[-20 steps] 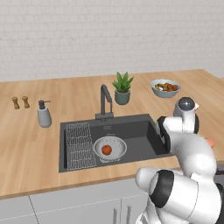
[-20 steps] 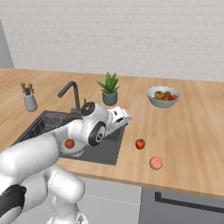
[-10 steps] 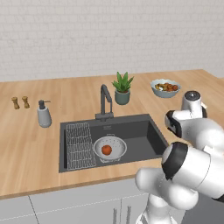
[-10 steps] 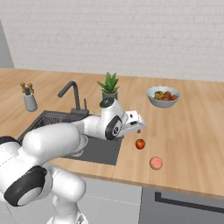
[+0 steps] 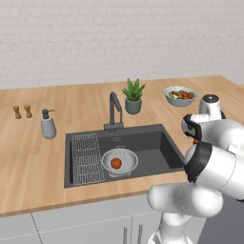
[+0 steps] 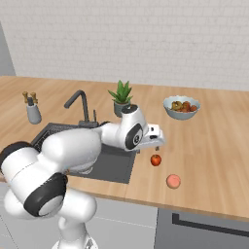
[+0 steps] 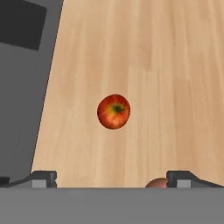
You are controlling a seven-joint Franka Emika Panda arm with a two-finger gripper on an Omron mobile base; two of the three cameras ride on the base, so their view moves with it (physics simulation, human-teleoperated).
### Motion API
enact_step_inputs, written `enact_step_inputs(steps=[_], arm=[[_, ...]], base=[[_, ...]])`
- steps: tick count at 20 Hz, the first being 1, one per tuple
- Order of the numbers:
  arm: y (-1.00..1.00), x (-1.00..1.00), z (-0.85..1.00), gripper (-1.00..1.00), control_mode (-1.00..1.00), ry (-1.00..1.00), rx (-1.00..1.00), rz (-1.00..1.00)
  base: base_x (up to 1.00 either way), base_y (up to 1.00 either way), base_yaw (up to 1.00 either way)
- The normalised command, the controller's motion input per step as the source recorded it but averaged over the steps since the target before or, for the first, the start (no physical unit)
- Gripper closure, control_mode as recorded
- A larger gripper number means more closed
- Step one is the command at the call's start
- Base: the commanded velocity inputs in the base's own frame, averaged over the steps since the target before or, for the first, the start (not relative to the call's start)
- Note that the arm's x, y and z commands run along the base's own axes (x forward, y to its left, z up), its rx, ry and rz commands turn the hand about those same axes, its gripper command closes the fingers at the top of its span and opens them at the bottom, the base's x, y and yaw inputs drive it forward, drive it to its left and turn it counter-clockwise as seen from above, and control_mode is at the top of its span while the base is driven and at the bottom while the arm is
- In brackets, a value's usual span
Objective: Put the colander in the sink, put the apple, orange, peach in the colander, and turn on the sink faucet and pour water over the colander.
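Gripper (image 7: pixel 111 177) spread wide and empty above the bench (image 7: pixel 175 65), the apple (image 7: pixel 113 111) at centre frame just ahead of its fingertips, between them, beside the sink (image 7: pixel 22 65) at left.

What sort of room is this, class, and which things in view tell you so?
Most likely a kitchen: a dark grey rectangular sink set in a wooden counter, a tall dark angular faucet, and a silvery perforated colander in the basin.
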Motion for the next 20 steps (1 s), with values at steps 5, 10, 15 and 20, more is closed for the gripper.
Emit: enact_step_inputs(steps=[5,10,15,20], arm=[[-0.02,0.39,-0.30,-1.00,-1.00,0.22,0.01,-0.10],[-0.18,0.28,-0.19,-1.00,-1.00,0.17,0.07,-0.09],[-0.21,0.25,-0.23,-1.00,-1.00,0.16,0.07,-0.10],[-0.11,0.28,-0.36,-1.00,-1.00,0.11,0.05,-0.09]], base=[[0.00,0.00,0.00],[0.00,0.00,0.00],[0.00,0.00,0.00],[0.00,0.00,0.00]])
